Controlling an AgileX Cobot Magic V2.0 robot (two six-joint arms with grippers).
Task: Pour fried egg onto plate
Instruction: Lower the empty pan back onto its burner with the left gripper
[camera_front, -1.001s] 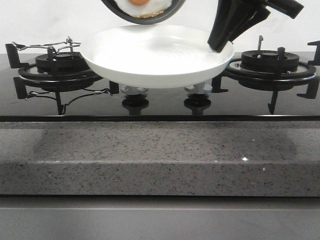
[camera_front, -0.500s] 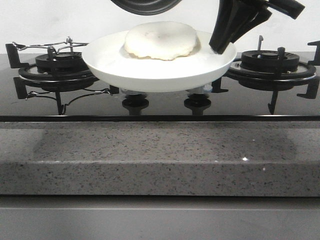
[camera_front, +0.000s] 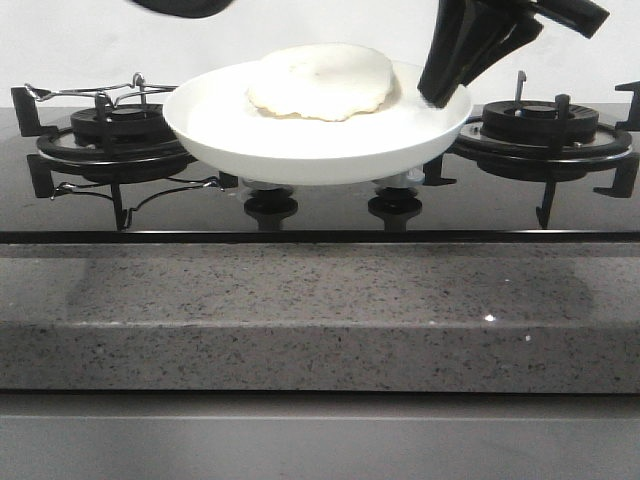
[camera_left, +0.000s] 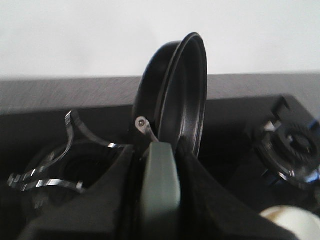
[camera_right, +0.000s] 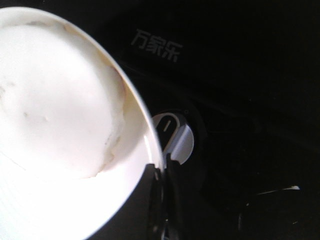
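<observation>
The right tool (camera_front: 443, 92) is black and pinches the right rim of the round, shiny white plate (camera_front: 300, 140), holding it up in the air above the black glass stove (camera_front: 320, 205), between the two burners. The pale, floppy fried egg (camera_front: 322, 82) lies on the plate, toward its back. The left tool (camera_left: 160, 200) is closed on the grey-green handle (camera_left: 160, 182) of the black frying pan (camera_left: 177, 95), which is tipped up on its side.

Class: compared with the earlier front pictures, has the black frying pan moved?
Yes. The frying pan has shifted left, away from above the plate, toward the left burner.
</observation>
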